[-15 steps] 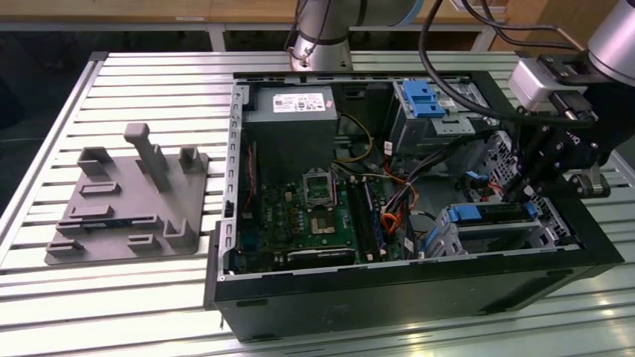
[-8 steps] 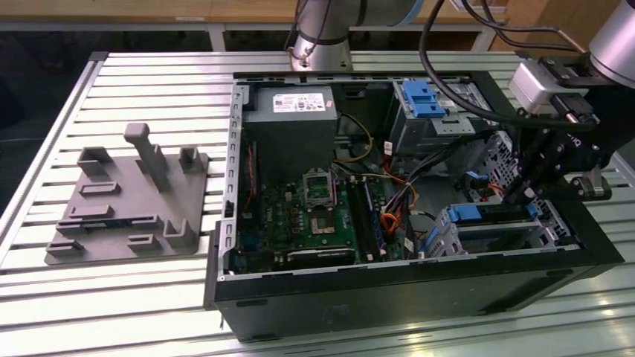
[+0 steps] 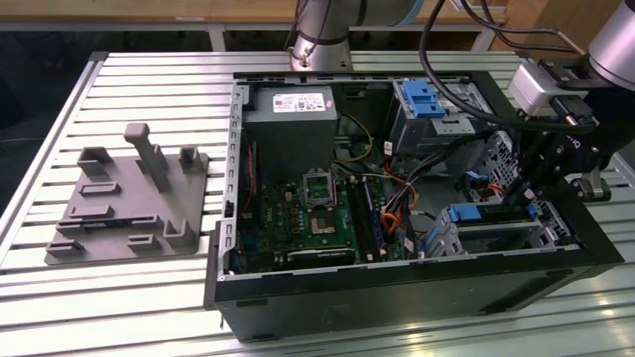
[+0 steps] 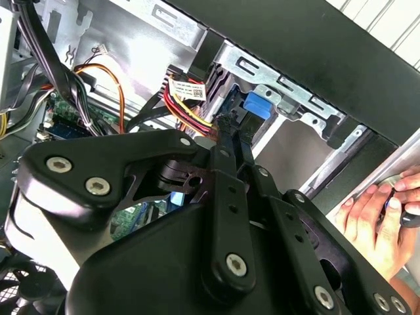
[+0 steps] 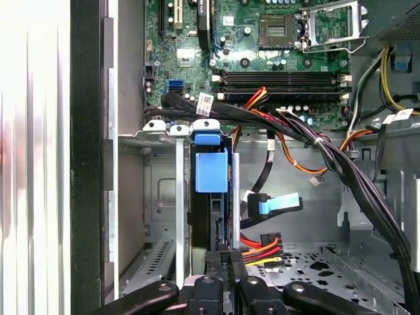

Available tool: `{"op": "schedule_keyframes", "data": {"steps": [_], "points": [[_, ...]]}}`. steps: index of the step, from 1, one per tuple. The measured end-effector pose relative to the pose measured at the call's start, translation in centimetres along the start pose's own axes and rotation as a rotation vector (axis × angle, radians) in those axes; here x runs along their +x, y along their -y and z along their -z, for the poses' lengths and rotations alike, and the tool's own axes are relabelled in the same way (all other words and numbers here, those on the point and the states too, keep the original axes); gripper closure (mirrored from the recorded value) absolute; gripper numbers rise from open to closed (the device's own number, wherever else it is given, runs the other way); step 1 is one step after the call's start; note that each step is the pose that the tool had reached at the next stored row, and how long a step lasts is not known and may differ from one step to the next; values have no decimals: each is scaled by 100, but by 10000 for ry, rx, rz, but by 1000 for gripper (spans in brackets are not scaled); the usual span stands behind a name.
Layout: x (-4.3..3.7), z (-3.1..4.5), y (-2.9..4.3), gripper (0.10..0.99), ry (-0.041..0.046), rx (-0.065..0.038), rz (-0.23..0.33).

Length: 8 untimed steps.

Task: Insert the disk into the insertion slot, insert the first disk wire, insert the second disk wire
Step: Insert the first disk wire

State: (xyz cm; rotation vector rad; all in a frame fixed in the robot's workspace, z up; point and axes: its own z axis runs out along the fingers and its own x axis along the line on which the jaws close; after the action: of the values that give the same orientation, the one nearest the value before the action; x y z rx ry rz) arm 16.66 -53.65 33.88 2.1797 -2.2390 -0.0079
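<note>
The disk, edge-on in its blue carrier frame, stands in the insertion slot, a low silver cage at the case's corner on the exterior view's right. In the first wrist view the disk runs along the slot's silver rail. My gripper reaches down onto the disk's rear end. Its fingers sit close together around a wire's connector at the disk's end, so it is shut on the connector. In the second wrist view the gripper points at the blue carrier tab. Loose wires lie beside the slot: a blue flat connector and a red-yellow-black bundle.
A black cable bundle crosses the case near the slot. A taller metal bay with a blue latch stands further back. A person's hand rests outside the case wall. A grey fixture lies on the slatted table.
</note>
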Motion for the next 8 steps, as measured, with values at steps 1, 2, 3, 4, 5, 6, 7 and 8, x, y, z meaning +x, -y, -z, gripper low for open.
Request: {"op": "schedule_keyframes", "data": {"steps": [1, 2, 3, 4, 5, 6, 7, 8], "points": [[1, -2, 0, 918, 0, 0, 0], [2, -3, 0, 918, -1, 0, 0], [3, -6, 0, 918, 1, 0, 0], [4, -7, 0, 918, 0, 0, 0], [5, -9, 0, 918, 0, 0, 0], [6, -12, 0, 918, 0, 0, 0], [6, -14, 0, 918, 0, 0, 0], [7, -16, 0, 918, 0, 0, 0]]}}
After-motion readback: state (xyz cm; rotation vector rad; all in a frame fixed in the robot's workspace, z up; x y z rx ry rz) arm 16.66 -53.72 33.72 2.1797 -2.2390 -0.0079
